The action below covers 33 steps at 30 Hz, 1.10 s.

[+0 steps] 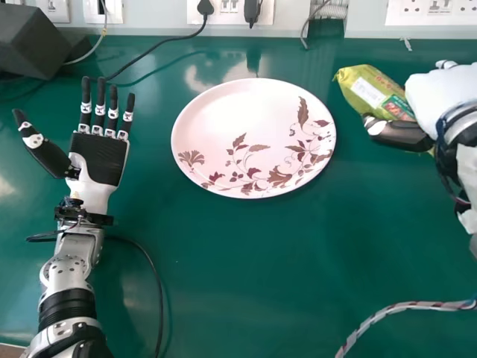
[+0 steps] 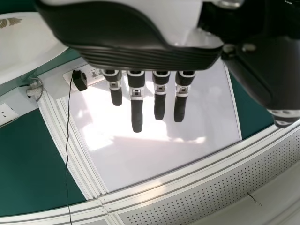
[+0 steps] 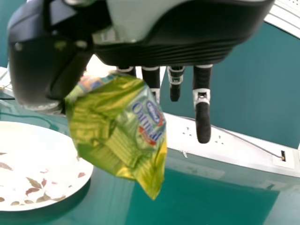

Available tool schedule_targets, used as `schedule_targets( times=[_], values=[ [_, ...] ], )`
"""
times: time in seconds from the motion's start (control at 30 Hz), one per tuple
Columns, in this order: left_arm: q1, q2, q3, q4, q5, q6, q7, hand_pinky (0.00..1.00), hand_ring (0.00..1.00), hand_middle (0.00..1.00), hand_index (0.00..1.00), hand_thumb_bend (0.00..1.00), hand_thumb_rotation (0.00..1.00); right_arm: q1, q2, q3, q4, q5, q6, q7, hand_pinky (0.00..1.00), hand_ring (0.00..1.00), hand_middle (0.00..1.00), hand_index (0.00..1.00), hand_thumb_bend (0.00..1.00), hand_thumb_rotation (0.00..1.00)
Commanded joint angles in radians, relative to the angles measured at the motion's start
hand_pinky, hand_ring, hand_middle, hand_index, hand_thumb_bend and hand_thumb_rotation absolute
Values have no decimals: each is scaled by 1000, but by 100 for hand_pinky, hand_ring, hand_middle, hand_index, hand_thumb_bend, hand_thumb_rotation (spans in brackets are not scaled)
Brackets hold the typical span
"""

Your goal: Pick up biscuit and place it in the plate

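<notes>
One biscuit (image 1: pixel 370 91) is what I am minding, in a crinkled yellow-green wrapper, and I have it in my right hand (image 1: pixel 447 95), off to the right of the plate and apart from its rim. The right wrist view shows the thumb (image 3: pixel 40 75) against one side of the packet and fingers behind it, so I read this as a pinch, though the wrapper hides part of the contact. Other fingers of that hand stretch out straight beside the packet, and the far end of the wrapper tapers off free.

I expect it to be light. The film should be slick and give under pressure, with something brittle inside that a hard squeeze would crack. I would want the thumb and fingers across the filled body rather than on a loose corner, pressing just enough to stop it sliding or twisting.

The plate (image 1: pixel 238 108) sits flat on the green table (image 1: pixel 246 276), its floral pattern facing up. My judgement is that the pick is done and the carry comes next: in over the rim, down low, then a gentle release so the film doesn't cling.

Across the plate, my left hand (image 1: pixel 100 158) is held raised above the table, fingers spread and open, holding nothing.
</notes>
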<state>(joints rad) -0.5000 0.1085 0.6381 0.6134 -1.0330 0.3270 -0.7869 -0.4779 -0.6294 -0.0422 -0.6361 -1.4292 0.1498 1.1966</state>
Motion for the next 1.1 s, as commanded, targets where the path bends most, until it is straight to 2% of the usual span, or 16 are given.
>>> schedule_targets(
  times=[0.0, 0.1, 0.27, 0.63, 0.87, 1.07],
  values=[
    [65, -37, 3, 59, 17, 1, -1, 96, 83, 90, 88, 98, 31, -25, 6, 8, 8, 5, -5, -13, 35, 41, 48, 55, 50, 0],
    [1, -114, -26, 142, 63, -101, -4, 95, 84, 90, 87, 99, 31, -35, 15, 15, 15, 9, -4, -17, 30, 40, 47, 53, 50, 0],
    [-24, -129, -21, 181, 87, -142, -15, 93, 85, 91, 88, 99, 32, -55, 22, 25, 27, 23, -6, -21, 29, 39, 47, 54, 49, 0],
    [-35, -124, -16, 200, 91, -143, -17, 92, 85, 92, 90, 97, 33, -109, 39, 63, 77, 21, -11, -54, 29, 39, 47, 57, 49, 0],
    [-34, -126, -16, 197, 90, -142, -17, 93, 84, 91, 84, 95, 36, -148, 38, 100, 112, 3, -16, -55, 30, 39, 48, 58, 49, 0],
    [-38, -124, -13, 205, 89, -141, -17, 89, 81, 91, 89, 96, 36, -162, 33, 110, 128, 28, -28, -83, 30, 40, 49, 58, 49, 0]
  ],
)
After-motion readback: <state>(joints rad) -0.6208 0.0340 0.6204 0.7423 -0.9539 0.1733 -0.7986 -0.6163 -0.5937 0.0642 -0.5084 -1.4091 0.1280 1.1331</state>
